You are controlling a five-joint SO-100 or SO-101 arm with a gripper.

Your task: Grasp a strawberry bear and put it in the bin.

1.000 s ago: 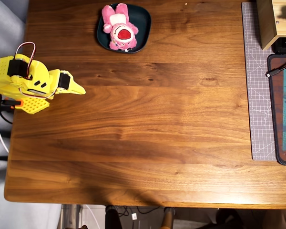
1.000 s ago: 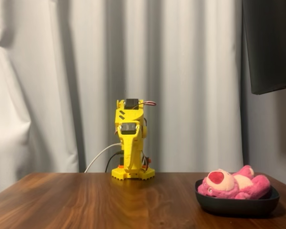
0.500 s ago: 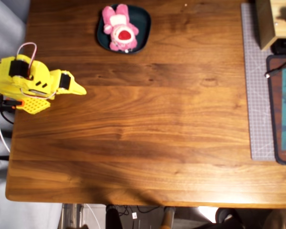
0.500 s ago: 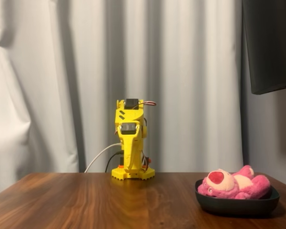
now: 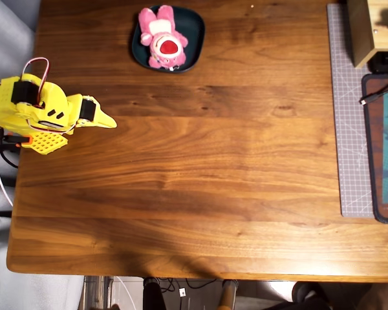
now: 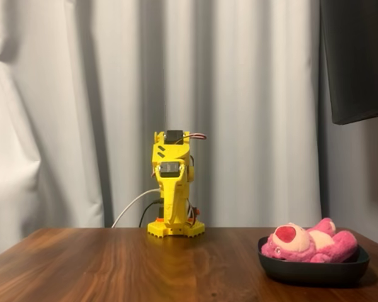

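I see the bear (image 5: 161, 37) lying in the bin (image 5: 193, 29), upper frame, so I judge placement done; my gripper (image 5: 107, 121) sits folded at left, fingers together, empty.

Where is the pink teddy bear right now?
The small hot-pink plush bear lies inside the dark teal dish, near the table's top edge in the overhead view, away from the yellow arm at the left.

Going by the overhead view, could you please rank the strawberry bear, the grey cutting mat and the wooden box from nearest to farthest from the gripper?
From the gripper:
1. Strawberry bear, in the bin at the top.
2. Grey cutting mat, along the right side.
3. Wooden box, top right corner.
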